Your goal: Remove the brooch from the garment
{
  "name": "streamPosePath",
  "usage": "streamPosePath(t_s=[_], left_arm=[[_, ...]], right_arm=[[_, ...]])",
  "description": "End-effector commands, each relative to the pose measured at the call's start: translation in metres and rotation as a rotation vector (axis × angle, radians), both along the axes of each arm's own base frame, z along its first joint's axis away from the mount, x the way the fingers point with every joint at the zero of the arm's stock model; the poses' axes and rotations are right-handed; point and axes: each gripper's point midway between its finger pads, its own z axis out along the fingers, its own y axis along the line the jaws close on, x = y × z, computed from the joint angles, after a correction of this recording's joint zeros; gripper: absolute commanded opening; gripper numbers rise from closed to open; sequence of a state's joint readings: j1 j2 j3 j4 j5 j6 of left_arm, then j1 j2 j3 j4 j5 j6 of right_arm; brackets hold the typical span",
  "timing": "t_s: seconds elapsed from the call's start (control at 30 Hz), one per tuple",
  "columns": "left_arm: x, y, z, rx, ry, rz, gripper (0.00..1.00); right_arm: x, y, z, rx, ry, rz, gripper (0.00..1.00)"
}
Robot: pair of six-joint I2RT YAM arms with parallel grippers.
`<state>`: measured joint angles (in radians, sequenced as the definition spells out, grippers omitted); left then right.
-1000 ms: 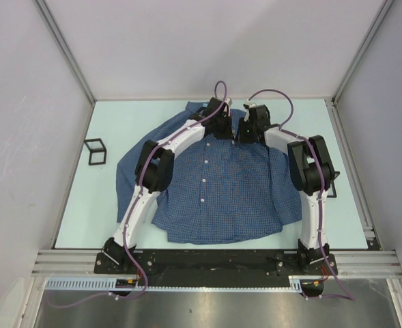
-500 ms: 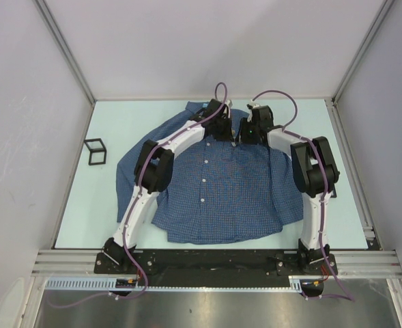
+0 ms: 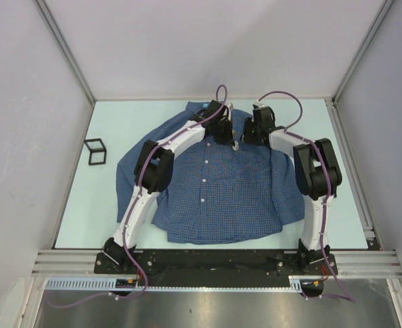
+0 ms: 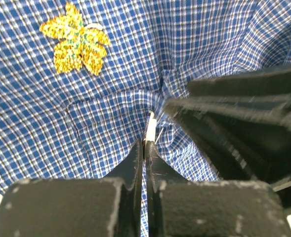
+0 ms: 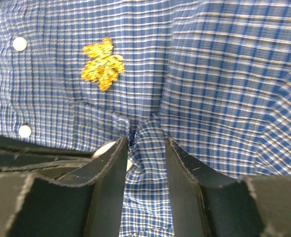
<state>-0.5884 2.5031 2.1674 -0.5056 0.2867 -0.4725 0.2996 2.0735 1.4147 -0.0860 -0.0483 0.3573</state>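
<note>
Yellow-gold and leaf-shaped, an ornament [image 5: 102, 63] sits flat on the chest of the blue checked shirt [image 3: 221, 198], its edges unlifted and smooth cloth showing on every side of it. Two white buttons [image 5: 20, 43] stand to the left of the ornament in the right wrist view, apart from it. Below the ornament a stitched seam crosses the cloth, and just past that seam both arms meet. The left fingers [image 4: 135, 163] are pressed together on the white round brooch. A small white sliver of it shows at their tips. The right fingers [image 5: 110, 168] are spread, with a raised ridge of cloth running up between them. Neither pair touches the ornament, and a strip of flat fabric lies between it and the tips. From above, the brooch shows at the left fingertips. The pale counter [image 3: 119, 123] shows beyond the collar, and a black wire cube [image 3: 95, 152] stands well away to the left, past the sleeve.
</note>
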Motion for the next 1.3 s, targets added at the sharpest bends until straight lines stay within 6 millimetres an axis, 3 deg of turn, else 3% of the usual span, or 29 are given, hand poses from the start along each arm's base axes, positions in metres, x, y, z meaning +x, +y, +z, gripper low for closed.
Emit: streamPosePath(t_s=[0.0, 0.23, 0.37, 0.43, 0.47, 0.5, 0.53, 0.57, 0.6, 0.63, 0.67, 0.7, 0.73, 0.77, 0.8, 0.83, 0.87, 0.9, 0.93, 0.97, 1.0, 1.03, 1.07, 1.1, 1.2, 1.27], left_arm=[[-0.009, 0.000, 0.043, -0.010, -0.019, -0.010, 0.00], [-0.012, 0.004, 0.075, -0.070, -0.057, -0.025, 0.00], [-0.025, 0.010, 0.117, -0.135, -0.093, -0.061, 0.00], [-0.036, 0.011, 0.133, -0.174, -0.102, -0.088, 0.00], [-0.042, 0.017, 0.128, -0.177, -0.087, -0.090, 0.00], [-0.050, 0.020, 0.151, -0.212, -0.114, -0.099, 0.00], [-0.056, 0.020, 0.160, -0.245, -0.124, -0.116, 0.00], [-0.068, 0.027, 0.148, -0.246, -0.086, -0.123, 0.00], [-0.079, 0.030, 0.171, -0.287, -0.110, -0.134, 0.00], [-0.083, 0.032, 0.178, -0.313, -0.124, -0.144, 0.00], [-0.100, 0.036, 0.173, -0.339, -0.083, -0.173, 0.00], [-0.111, 0.041, 0.193, -0.383, -0.098, -0.183, 0.00], [-0.118, 0.041, 0.205, -0.426, -0.125, -0.208, 0.00], [-0.130, 0.045, 0.199, -0.439, -0.097, -0.225, 0.00], [-0.138, 0.047, 0.204, -0.457, -0.098, -0.241, 0.00], [-0.146, 0.049, 0.222, -0.492, -0.147, -0.270, 0.00], [-0.154, 0.052, 0.216, -0.499, -0.126, -0.283, 0.00], [-0.166, 0.051, 0.222, -0.536, -0.109, -0.320, 0.00], [-0.170, 0.052, 0.234, -0.571, -0.145, -0.344, 0.00], [-0.177, 0.053, 0.229, -0.590, -0.124, -0.360, 0.00], [-0.185, 0.052, 0.234, -0.629, -0.103, -0.378, 0.00], [-0.185, 0.052, 0.243, -0.664, -0.145, -0.395, 0.00], [-0.190, 0.053, 0.242, -0.679, -0.142, -0.401, 0.00], [-0.194, 0.053, 0.245, -0.704, -0.130, -0.406, 0.00], [-0.199, 0.054, 0.254, -0.750, -0.154, -0.420, 0.00], [-0.202, 0.057, 0.262, -0.784, -0.177, -0.428, 0.00]], right_arm=[[0.010, -0.016, 0.006, 0.003, -0.023, -0.084, 0.40], [0.022, -0.043, -0.003, -0.015, -0.025, -0.145, 0.40], [0.022, -0.058, -0.006, -0.037, -0.001, -0.143, 0.43], [0.019, -0.059, 0.004, -0.063, -0.005, -0.129, 0.48], [0.018, -0.059, 0.010, -0.070, -0.007, -0.126, 0.51], [0.011, -0.059, 0.014, -0.074, 0.016, -0.122, 0.54], [0.008, -0.058, 0.034, -0.070, -0.007, -0.123, 0.55], [0.003, -0.055, 0.044, -0.066, -0.009, -0.121, 0.57], [-0.007, -0.055, 0.048, -0.075, 0.009, -0.115, 0.59], [-0.015, -0.047, 0.076, -0.059, -0.033, -0.094, 0.60], [-0.024, -0.042, 0.086, -0.059, -0.039, -0.070, 0.61], [-0.037, -0.040, 0.095, -0.063, -0.034, -0.054, 0.63], [-0.054, -0.036, 0.092, -0.071, -0.014, -0.029, 0.64], [-0.069, -0.030, 0.119, -0.027, -0.057, 0.014, 0.64], [-0.081, -0.028, 0.123, -0.010, -0.058, 0.038, 0.66], [-0.101, -0.027, 0.109, 0.003, -0.019, 0.068, 0.66], [-0.119, -0.016, 0.134, 0.066, -0.065, 0.143, 0.66], [-0.131, -0.010, 0.136, 0.080, -0.086, 0.198, 0.66], [-0.143, -0.004, 0.142, 0.107, -0.108, 0.245, 0.66], [-0.169, 0.007, 0.131, 0.159, -0.075, 0.322, 0.66], [-0.179, 0.010, 0.153, 0.202, -0.157, 0.356, 0.66], [-0.189, 0.014, 0.156, 0.250, -0.162, 0.378, 0.66], [-0.207, 0.019, 0.146, 0.303, -0.130, 0.418, 0.66], [-0.214, 0.025, 0.166, 0.342, -0.208, 0.454, 0.66], [-0.238, 0.044, 0.174, 0.451, -0.244, 0.542, 0.64], [-0.243, 0.050, 0.189, 0.491, -0.315, 0.584, 0.63]])
